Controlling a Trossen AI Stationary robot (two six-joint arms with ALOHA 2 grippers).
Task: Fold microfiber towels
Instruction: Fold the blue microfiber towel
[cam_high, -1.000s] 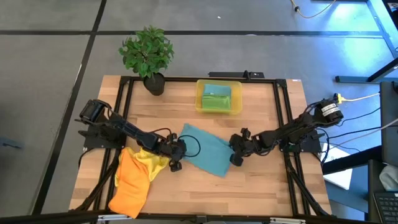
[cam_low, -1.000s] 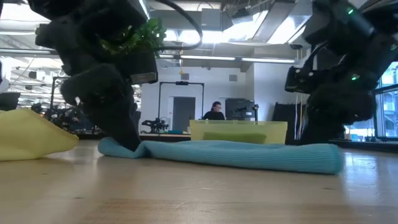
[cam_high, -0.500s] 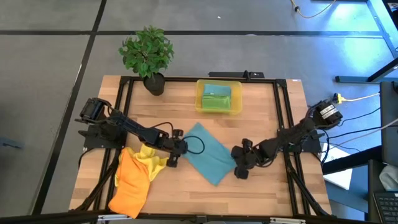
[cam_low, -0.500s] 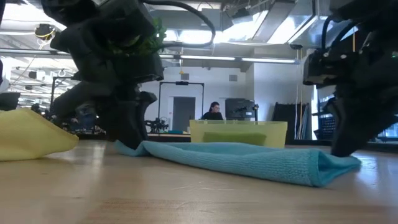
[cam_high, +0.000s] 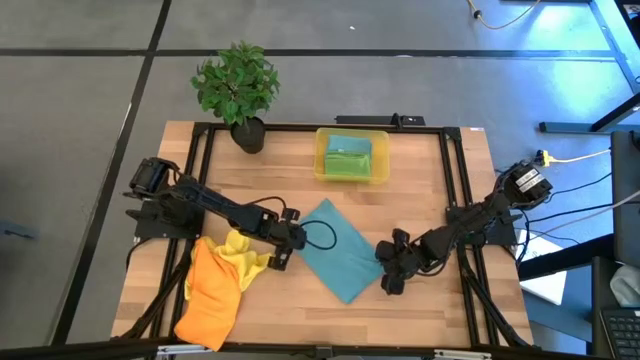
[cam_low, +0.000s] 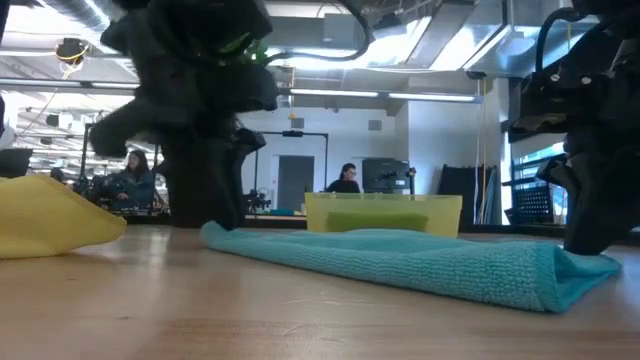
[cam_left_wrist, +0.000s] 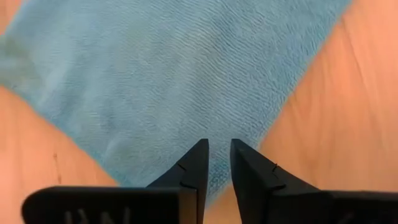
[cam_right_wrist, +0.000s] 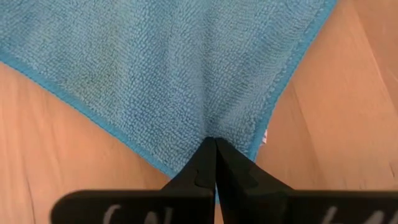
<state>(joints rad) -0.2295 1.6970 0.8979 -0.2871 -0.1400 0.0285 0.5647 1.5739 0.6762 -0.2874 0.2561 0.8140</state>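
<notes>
A teal-blue microfiber towel lies spread like a diamond in the middle of the table. My right gripper is shut on its right corner, near the table's front. My left gripper hangs over the towel's left corner with its fingers a narrow gap apart; the cloth lies flat below them. Whether the left fingers touch it I cannot tell. An orange towel and a yellow towel lie heaped at the near left. My right gripper pinches the teal towel's right corner between its two shut fingers, where two hemmed edges meet. The fingers come steeply from above, slanting from the table's right. That corner is bunched just off the wood; the rest lies on the table.
A translucent yellow bin with folded green and teal cloths stands at the back centre. A potted plant stands at the back left. Black frame rails run along the table's left and right sides.
My right gripper has gone toward the table's near right, pulling the teal towel's corner along. The towel has slid and turned from a slanted strip into a diamond. My left gripper has risen a little at the towel's left corner and rolled about its own line.
</notes>
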